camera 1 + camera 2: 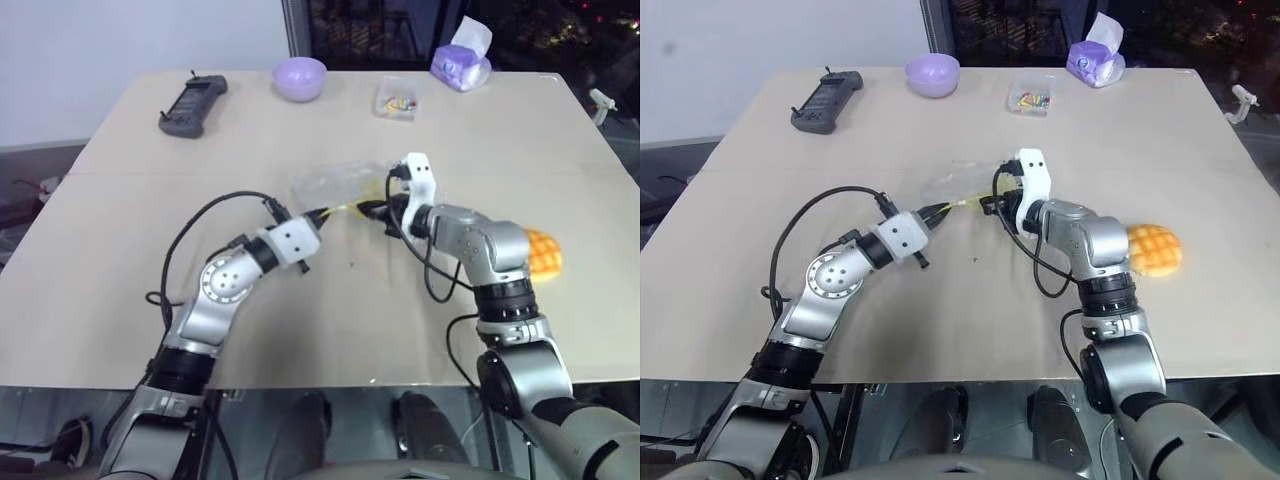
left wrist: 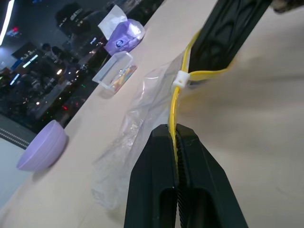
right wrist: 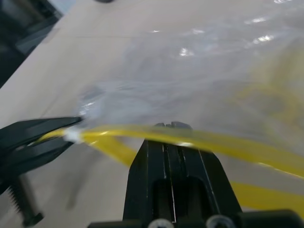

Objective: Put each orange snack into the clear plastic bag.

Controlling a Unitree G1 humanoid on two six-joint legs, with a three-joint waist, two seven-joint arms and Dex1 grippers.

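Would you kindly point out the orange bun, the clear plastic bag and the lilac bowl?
orange bun (image 1: 1154, 248), right eye view, middle of its gridded top.
clear plastic bag (image 2: 128, 137), left wrist view, crinkled film.
lilac bowl (image 1: 299, 79), left eye view, outer wall.

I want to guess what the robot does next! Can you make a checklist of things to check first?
1. Left gripper shut on the clear plastic bag, at its yellow seal strip: ok.
2. Right gripper shut on the same strip: ok.
3. Bag mouth pulled open: cannot tell.
4. Orange snack inside the bag: not ok; it sits on the table beside the right arm.
5. A gripper free to pick up the snack: not ok; both hold the bag.
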